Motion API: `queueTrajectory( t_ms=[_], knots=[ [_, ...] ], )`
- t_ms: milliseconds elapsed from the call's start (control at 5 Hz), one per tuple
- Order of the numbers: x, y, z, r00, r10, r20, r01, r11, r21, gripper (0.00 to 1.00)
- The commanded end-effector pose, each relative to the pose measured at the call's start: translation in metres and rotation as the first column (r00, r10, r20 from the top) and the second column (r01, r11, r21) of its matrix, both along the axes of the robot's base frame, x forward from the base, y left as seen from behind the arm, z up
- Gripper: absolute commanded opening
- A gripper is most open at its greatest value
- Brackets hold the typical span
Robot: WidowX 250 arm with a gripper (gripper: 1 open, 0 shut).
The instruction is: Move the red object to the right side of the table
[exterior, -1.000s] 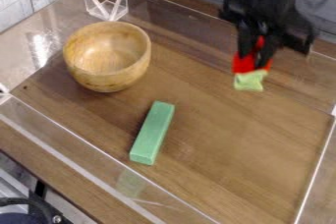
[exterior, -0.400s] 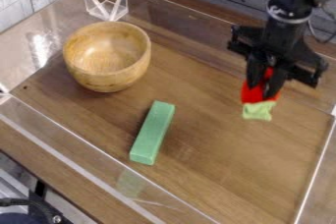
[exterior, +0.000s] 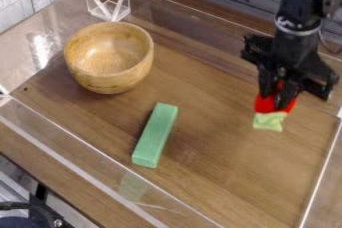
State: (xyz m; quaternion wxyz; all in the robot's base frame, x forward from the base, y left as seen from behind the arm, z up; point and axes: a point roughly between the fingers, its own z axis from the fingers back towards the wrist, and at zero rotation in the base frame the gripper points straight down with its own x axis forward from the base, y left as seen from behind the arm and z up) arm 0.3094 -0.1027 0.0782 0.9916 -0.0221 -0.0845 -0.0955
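Note:
The red object [exterior: 273, 106], a small bright-red toy with a light green leafy end pointing down, hangs between the black fingers of my gripper [exterior: 278, 100] at the right side of the table [exterior: 214, 172]. The gripper points straight down and is shut on the toy's red part. The green end sits at or just above the wood; I cannot tell whether it touches. The arm rises out of the top of the camera view.
A wooden bowl [exterior: 110, 57] stands at the left rear. A long green rectangular block [exterior: 155, 135] lies near the middle front. Low clear plastic walls [exterior: 327, 162] edge the tabletop, the right one close to the gripper.
The gripper has carried the red object to the right and down toward the tabletop, still shut on it. Bowl and green block have not moved.

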Motion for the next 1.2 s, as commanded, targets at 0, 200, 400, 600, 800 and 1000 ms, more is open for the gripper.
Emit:
queueTrajectory(
  t_ms=[0,200,400,600,800,1000],
  knots=[
    [0.015,-0.001,0.014,0.999,0.039,0.037,-0.039,0.999,-0.015,0.00],
    [0.025,-0.001,0.020,0.997,0.071,0.030,-0.070,0.997,-0.008,0.00],
    [0.025,-0.016,0.015,0.996,0.089,0.026,-0.089,0.996,-0.012,0.00],
    [0.026,-0.030,0.011,0.994,0.103,0.022,-0.103,0.995,-0.016,0.00],
    [0.028,-0.029,0.000,0.999,0.041,0.018,-0.041,0.999,-0.004,0.00],
    [0.033,-0.021,-0.009,1.000,-0.003,0.019,0.003,1.000,0.011,0.00]
  ],
)
